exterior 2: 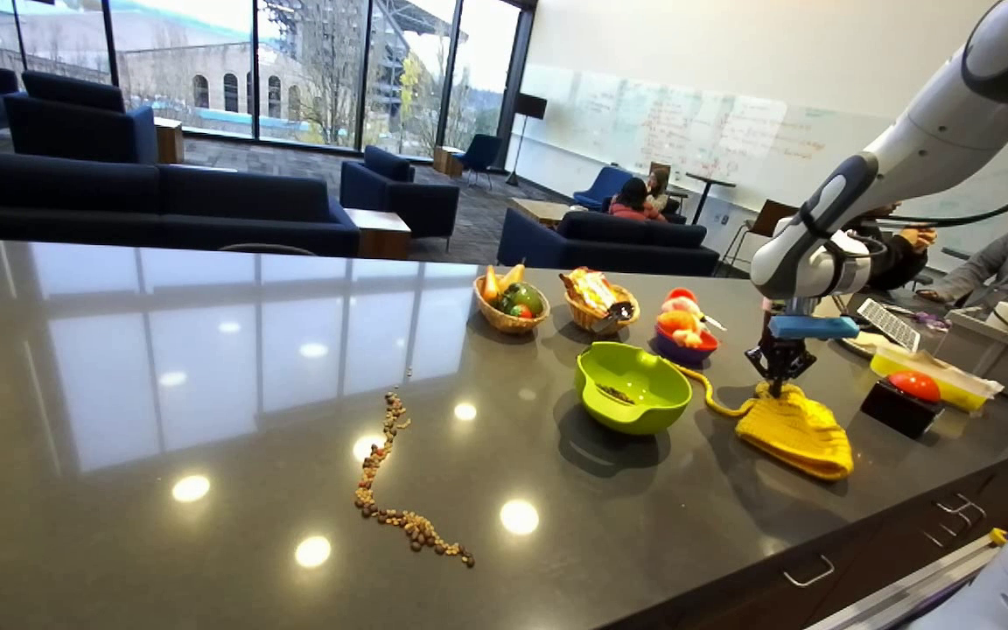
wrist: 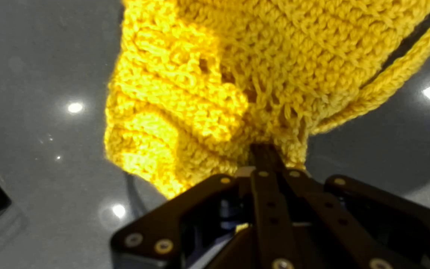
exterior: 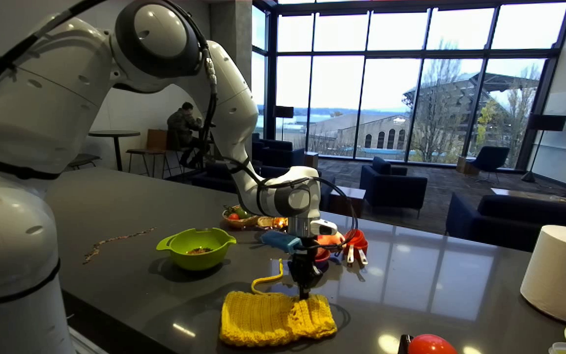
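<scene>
The gripper (wrist: pixel 265 153) is clenched, its fingertips touching the yellow crocheted cloth (exterior 2: pixel 797 433) near one edge; whether a fold is caught between them cannot be told. The cloth lies partly bunched on the gray countertop (exterior 2: pixel 206 560), directly under the gripper — a matching cord (wrist: pixel 386 84) trails from its edge. The step in hand appears to be handling that edge; any further move calls for care not to drag the loose cord. Around it sit a lime-green bowl (exterior 2: pixel 657 411), a purple bowl (exterior 2: pixel 686 353) and a black box (exterior 2: pixel 893 407) topped by a red button (exterior 2: pixel 913 385). The green bowl and box probably limit sideways room.
</scene>
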Robot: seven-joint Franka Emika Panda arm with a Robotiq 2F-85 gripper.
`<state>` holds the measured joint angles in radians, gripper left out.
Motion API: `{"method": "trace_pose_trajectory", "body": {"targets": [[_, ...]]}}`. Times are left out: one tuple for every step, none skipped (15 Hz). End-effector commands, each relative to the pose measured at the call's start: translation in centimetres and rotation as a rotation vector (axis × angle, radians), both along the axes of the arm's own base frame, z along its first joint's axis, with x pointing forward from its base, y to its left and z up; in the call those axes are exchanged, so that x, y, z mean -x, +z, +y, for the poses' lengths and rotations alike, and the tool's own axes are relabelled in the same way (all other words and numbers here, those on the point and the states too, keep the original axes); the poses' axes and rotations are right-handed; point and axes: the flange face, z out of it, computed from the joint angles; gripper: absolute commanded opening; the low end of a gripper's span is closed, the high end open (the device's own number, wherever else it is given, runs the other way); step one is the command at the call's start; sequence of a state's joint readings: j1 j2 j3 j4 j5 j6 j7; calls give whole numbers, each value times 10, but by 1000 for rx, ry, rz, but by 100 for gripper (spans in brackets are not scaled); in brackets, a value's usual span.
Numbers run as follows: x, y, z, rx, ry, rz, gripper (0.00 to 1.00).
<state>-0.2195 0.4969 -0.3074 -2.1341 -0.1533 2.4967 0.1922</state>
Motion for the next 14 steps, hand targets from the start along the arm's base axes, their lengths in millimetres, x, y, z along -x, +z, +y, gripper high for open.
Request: {"method": "trace_pose_trajectory", "body": {"targets": [[0,0,0,0,0,1,26],[0,0,0,0,0,1,2],[-1,0,0,0,1,1,7],[-1,0,0,0,1,1,12],[-1,0,0,0,2,1,20],[-1,0,1,0,2,1,25],[-1,0,1,0,2,1,26],[-1,0,1,0,2,1,26],[-1,0,1,0,2,1,26],[-1,0,1,0,2,1,26],[-1,0,1,0,2,1,26],[-1,0,1,0,2,1,26],[-1,0,1,0,2,1,26],[-1,0,1,0,2,1,26]]}}
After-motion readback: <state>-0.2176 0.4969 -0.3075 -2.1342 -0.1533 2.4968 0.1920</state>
